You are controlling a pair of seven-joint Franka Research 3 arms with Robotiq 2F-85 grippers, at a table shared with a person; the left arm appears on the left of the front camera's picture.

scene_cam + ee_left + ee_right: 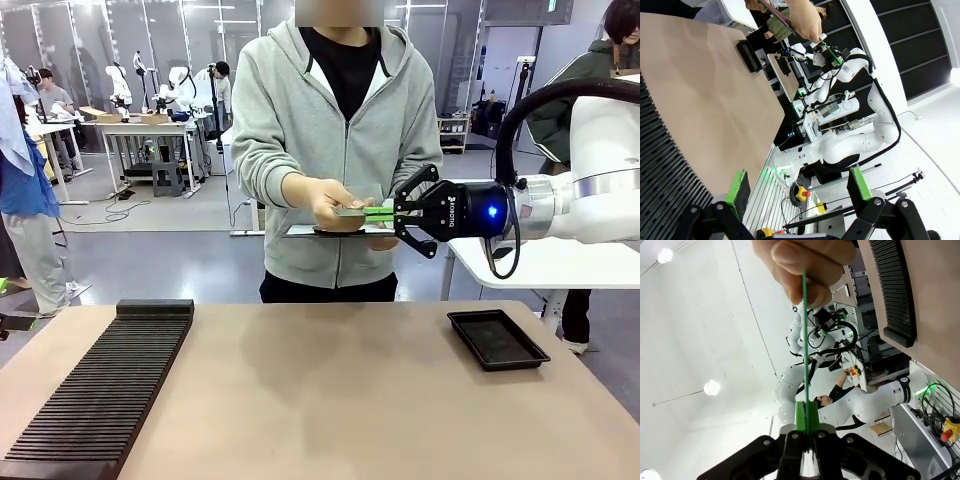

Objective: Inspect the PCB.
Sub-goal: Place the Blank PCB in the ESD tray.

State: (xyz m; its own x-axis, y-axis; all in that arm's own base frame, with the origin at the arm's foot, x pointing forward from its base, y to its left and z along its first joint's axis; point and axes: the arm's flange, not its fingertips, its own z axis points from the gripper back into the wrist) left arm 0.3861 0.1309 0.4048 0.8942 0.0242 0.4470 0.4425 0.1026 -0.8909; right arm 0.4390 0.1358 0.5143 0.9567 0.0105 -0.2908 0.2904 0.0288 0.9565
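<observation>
Right arm reaches in level, high above the table. Right gripper is clamped on one edge of the PCB, and the person's hand pinches the opposite edge. PCB lies flat over the table's far edge. Left gripper has its fingers spread wide and empty.

a hand hides part of the pcb.

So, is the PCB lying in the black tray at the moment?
No, the PCB is held in the air by the person's hand and the right end effector.
</observation>
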